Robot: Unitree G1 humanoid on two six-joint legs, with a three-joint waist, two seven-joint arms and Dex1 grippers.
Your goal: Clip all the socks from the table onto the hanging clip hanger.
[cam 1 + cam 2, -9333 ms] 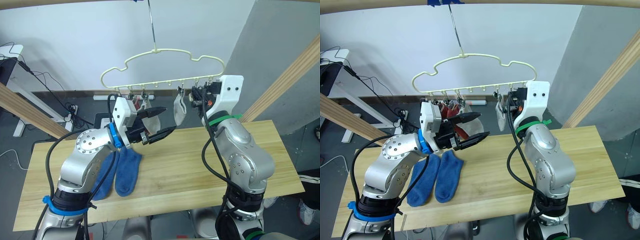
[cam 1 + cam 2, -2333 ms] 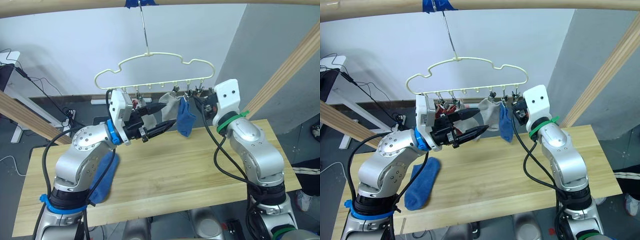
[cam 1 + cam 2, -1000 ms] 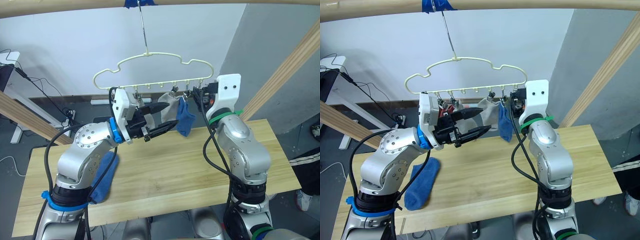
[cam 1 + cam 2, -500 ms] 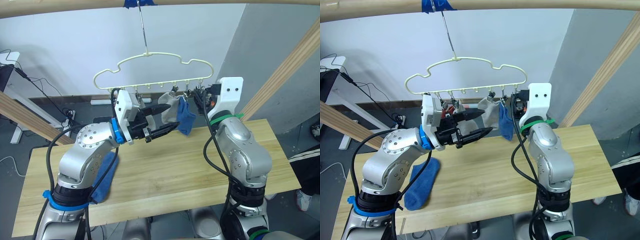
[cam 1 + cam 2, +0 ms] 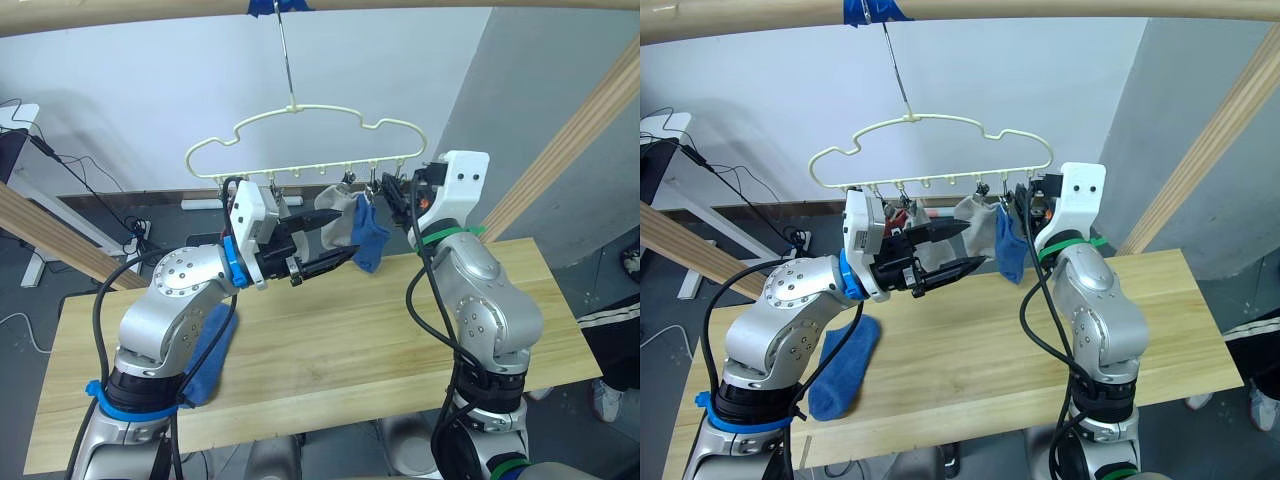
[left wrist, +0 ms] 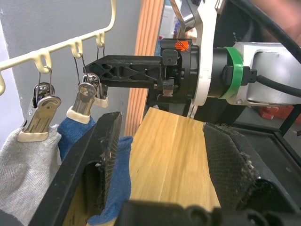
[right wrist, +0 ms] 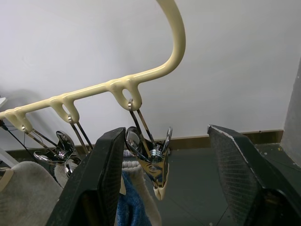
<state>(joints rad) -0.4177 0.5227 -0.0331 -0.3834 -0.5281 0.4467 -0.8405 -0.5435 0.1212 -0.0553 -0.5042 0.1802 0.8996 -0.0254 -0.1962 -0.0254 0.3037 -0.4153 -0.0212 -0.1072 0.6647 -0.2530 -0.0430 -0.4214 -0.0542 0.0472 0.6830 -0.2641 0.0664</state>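
While clip hanger (image 5: 300, 140) hangs before white wall (image 5: 150, 90), both grippers, left (image 5: 335, 238) and right (image 7: 162, 186), spread empty; blue sock (image 5: 205, 345) on plank table (image 5: 350, 340); rust socks seemingly clipped.

Head stereo pair looking down, wrist cameras close — all sharing clip hanger (image 5: 310, 140).

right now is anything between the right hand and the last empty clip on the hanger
Nothing visible is in the way. The right hand is open, its fingers on either side of the empty end clip of the clip hanger. The clipped blue sock hangs from the next clip, lower and to the side.
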